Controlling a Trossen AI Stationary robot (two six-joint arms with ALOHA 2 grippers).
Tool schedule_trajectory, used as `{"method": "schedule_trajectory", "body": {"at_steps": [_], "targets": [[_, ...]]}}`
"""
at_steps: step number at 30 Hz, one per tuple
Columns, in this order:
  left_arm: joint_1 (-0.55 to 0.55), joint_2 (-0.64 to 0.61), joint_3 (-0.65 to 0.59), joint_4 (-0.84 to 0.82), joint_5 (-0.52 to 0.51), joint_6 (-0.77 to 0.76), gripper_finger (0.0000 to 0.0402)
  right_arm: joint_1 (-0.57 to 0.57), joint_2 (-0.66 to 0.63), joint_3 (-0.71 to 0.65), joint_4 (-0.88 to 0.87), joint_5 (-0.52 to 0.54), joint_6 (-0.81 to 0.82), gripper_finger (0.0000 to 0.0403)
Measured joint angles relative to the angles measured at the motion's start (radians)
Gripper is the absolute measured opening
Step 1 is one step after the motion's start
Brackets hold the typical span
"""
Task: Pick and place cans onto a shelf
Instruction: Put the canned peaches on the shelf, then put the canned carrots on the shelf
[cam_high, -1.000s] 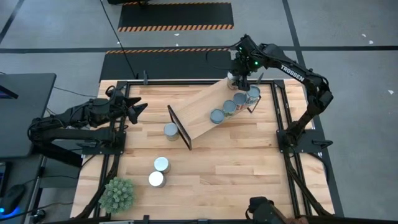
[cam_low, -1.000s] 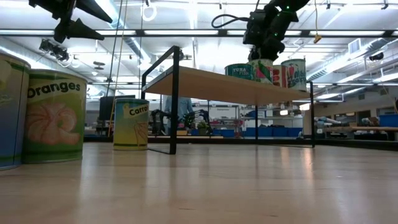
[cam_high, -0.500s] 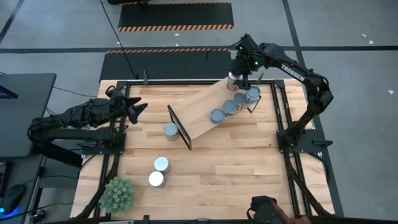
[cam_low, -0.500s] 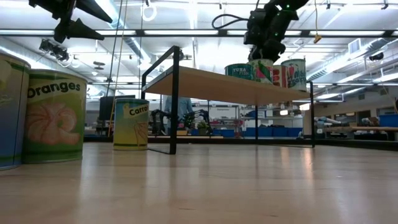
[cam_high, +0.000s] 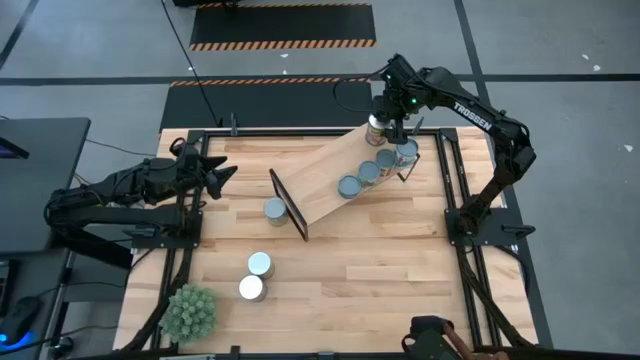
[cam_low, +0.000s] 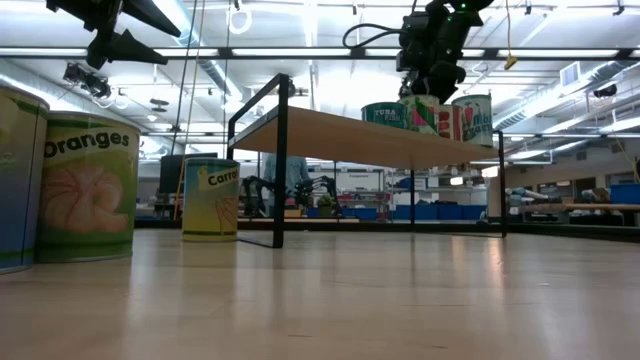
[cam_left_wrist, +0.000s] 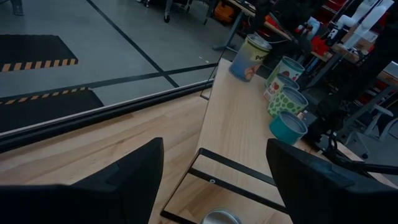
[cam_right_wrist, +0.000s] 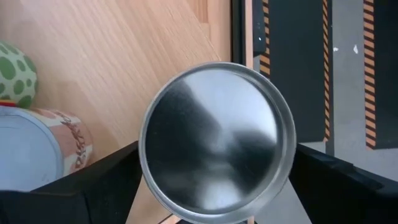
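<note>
Right gripper (cam_high: 379, 124) open around silver-topped metal can (cam_right_wrist: 216, 167) standing on long light-wood shelf (cam_high: 325, 178); lift straight up, don't nudge it; left gripper (cam_high: 222, 172) open, waiting.

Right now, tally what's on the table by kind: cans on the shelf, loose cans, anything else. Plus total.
cans on the shelf: 5
loose cans on the table: 3
shelf: 1
plant: 1
total: 10
</note>
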Motion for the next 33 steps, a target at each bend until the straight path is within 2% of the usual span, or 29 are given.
{"method": "schedule_trajectory", "body": {"at_steps": [4,11,20,28,33], "targets": [[0.000,0.000,0.000,0.000,0.000,0.001,0.0288,0.000,0.000,0.000,0.001,0.026,-0.014,0.0383],[0.000,0.000,0.000,0.000,0.000,0.001,0.0288,0.000,0.000,0.000,-0.004,0.134,-0.066,0.0383],[0.000,0.000,0.000,0.000,0.000,0.002,0.0288,0.000,-0.002,0.000,-0.013,0.151,-0.067,0.0380],[0.000,0.000,0.000,-0.001,0.007,0.003,0.0288,-0.013,-0.046,0.000,-0.013,0.205,-0.067,0.0373],[0.000,0.000,0.000,-0.001,0.007,0.008,0.0288,-0.019,-0.081,0.000,-0.017,0.279,-0.055,0.0373]]}}
